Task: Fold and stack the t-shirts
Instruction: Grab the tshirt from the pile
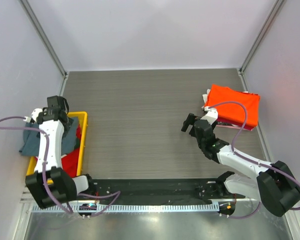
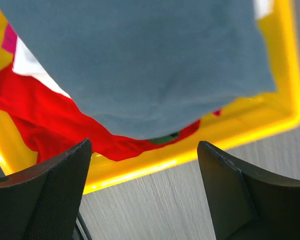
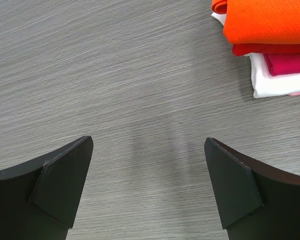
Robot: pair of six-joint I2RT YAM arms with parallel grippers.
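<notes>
A slate blue-grey t-shirt point(image 1: 34, 140) point(image 2: 140, 65) lies draped over the yellow bin point(image 1: 83, 140), hanging past its left side. Under it in the bin are a red t-shirt point(image 2: 65, 125), a bit of white t-shirt point(image 2: 32, 67) and a sliver of dark green t-shirt point(image 2: 165, 138). My left gripper point(image 1: 57, 105) point(image 2: 144, 150) hovers open above the bin's rim point(image 2: 240, 135), holding nothing. A folded orange t-shirt point(image 1: 234, 105) point(image 3: 270, 20) tops a stack at the far right. My right gripper point(image 1: 188, 122) point(image 3: 149, 145) stands open over bare table, left of that stack.
Below the orange tee the stack shows red point(image 3: 260, 48), magenta point(image 3: 290, 62) and white point(image 3: 275, 82) folded layers. The grey table point(image 1: 140, 115) stretches between bin and stack. Walls close in on the left, right and back. A black strip point(image 1: 155, 192) runs along the near edge.
</notes>
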